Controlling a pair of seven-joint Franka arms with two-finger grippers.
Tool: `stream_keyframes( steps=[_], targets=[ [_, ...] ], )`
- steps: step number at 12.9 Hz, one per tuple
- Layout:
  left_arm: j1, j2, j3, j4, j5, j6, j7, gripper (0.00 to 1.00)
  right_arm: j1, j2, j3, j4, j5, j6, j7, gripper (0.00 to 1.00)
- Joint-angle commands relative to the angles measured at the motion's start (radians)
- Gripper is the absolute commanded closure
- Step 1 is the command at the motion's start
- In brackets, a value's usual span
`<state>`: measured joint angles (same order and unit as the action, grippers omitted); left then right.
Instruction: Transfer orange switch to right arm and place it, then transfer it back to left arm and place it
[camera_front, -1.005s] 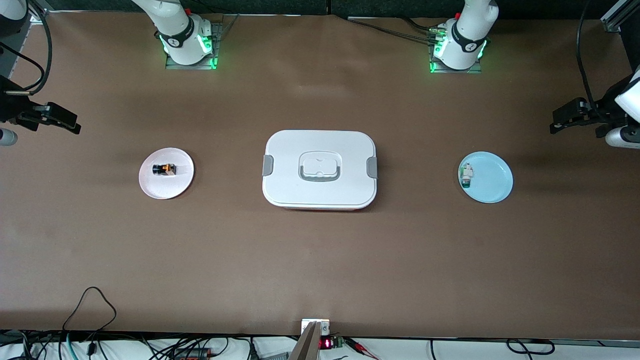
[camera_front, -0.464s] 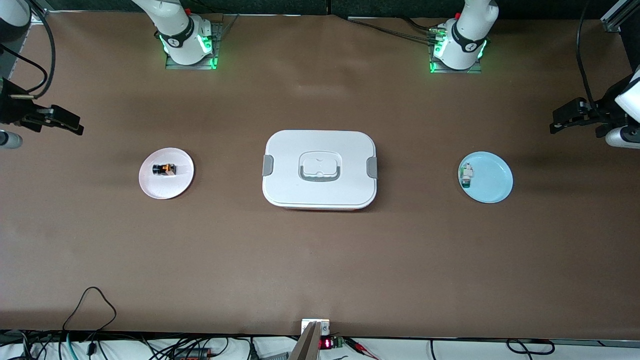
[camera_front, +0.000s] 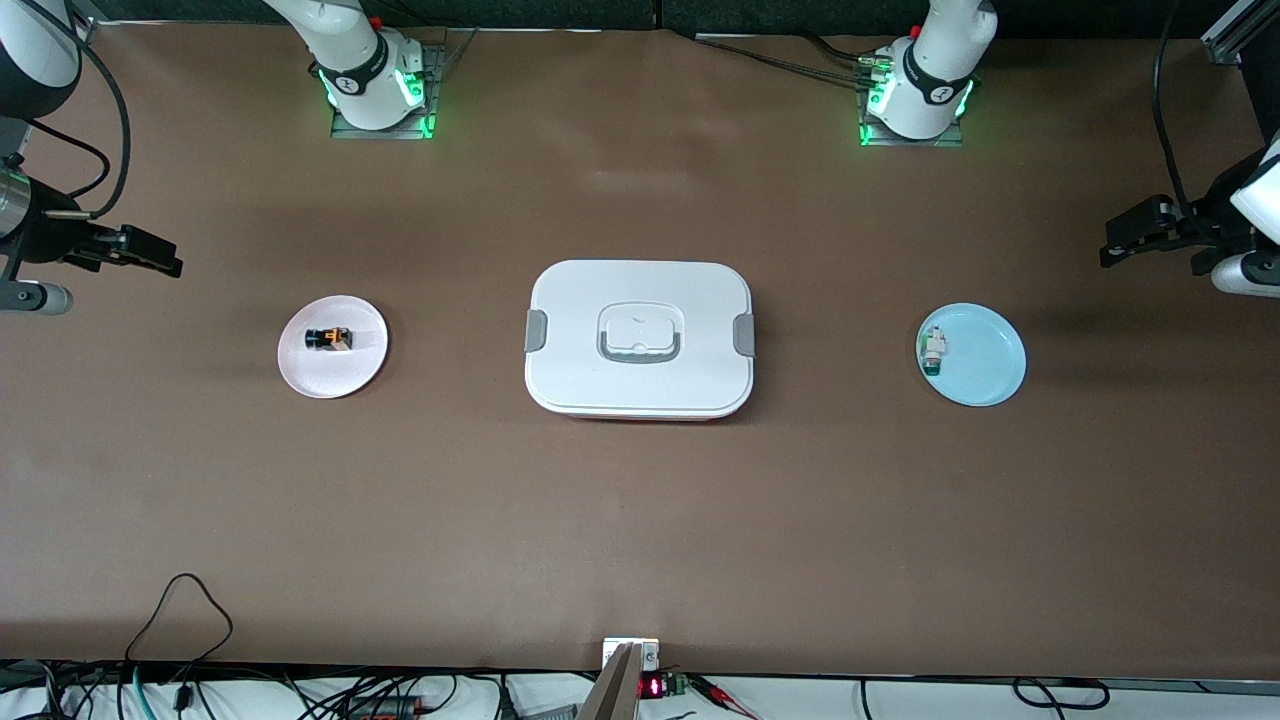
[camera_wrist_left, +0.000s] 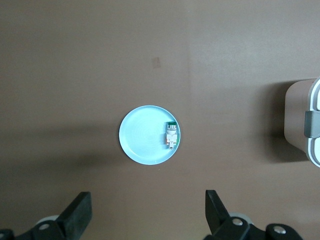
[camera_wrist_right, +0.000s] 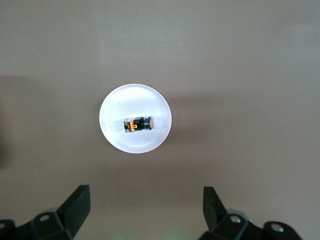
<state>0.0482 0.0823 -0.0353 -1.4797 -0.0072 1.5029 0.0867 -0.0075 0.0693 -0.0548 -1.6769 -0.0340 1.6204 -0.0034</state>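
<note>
The orange switch, small and black with orange markings, lies on a pink plate toward the right arm's end of the table. It also shows in the right wrist view. The white box with grey clips stands mid-table. My right gripper is open and empty, high over the table at the right arm's end, apart from the pink plate. In the right wrist view the gripper is open with the pink plate ahead of its fingers. My left gripper is open and empty, high over the left arm's end; it also shows in the left wrist view.
A blue plate with a small white-and-green component lies toward the left arm's end, also in the left wrist view. Cables lie along the table edge nearest the front camera.
My right gripper has moved a little toward the pink plate. The left arm has not moved. The switch, plates and box stay put.
</note>
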Motion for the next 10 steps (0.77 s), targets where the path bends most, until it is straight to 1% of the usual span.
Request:
stream_keyframes(
  steps=[1,4,8,10],
  targets=[
    [-0.002,-0.007,-0.005,0.016,-0.005,-0.018,-0.005,0.00,-0.005,0.029,0.009,0.002,0.008,0.009,0.011,0.00],
    [-0.001,-0.007,-0.012,0.016,-0.005,-0.018,-0.007,0.00,-0.009,0.098,0.009,0.002,0.008,0.033,0.011,0.00],
    [-0.001,-0.006,-0.012,0.018,-0.002,-0.017,-0.007,0.00,0.012,0.171,0.010,0.000,0.008,0.111,0.011,0.00],
    [-0.001,-0.006,-0.012,0.018,-0.002,-0.017,-0.005,0.00,0.029,0.198,0.015,0.000,0.008,0.125,0.013,0.00]
  ],
)
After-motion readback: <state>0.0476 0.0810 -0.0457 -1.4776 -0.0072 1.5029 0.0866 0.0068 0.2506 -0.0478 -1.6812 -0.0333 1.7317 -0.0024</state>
